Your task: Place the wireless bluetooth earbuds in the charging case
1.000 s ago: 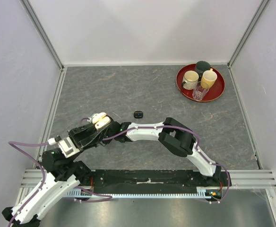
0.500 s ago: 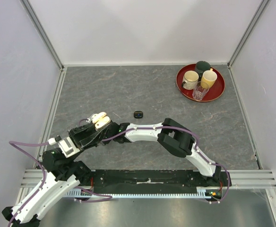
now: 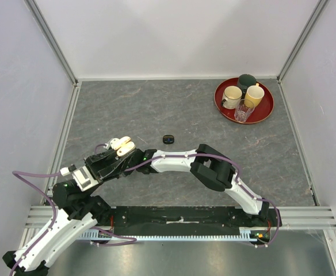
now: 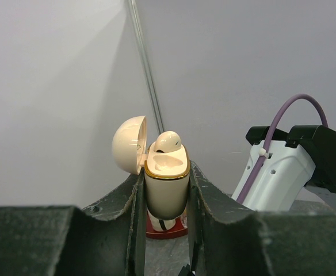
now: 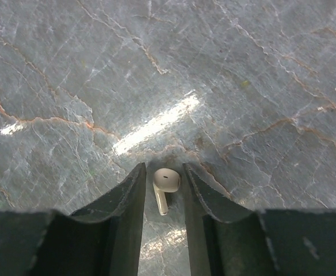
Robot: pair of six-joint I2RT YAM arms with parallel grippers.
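Observation:
My left gripper (image 4: 165,192) is shut on the cream charging case (image 4: 166,179) and holds it upright above the table. The lid (image 4: 129,144) hangs open to the left, and one cream earbud (image 4: 168,141) sticks up from a slot. From above, the case (image 3: 122,145) shows at the left arm's tip. My right gripper (image 5: 163,168) points down at the table with its jaws narrow around a second cream earbud (image 5: 165,183). That earbud lies flat, with thin gaps to both fingers. A small black case (image 3: 168,139) lies on the table beyond both grippers.
A red tray (image 3: 270,107) at the back right carries a cream mug (image 3: 232,96), a yellow cup (image 3: 254,95), a dark cup (image 3: 247,80) and a clear glass (image 3: 243,111). White walls with metal rails enclose the grey marbled table (image 3: 156,109).
The right gripper's jaws have narrowed around the cream earbud on the table. The right arm has shifted slightly. The left gripper keeps its hold on the case.

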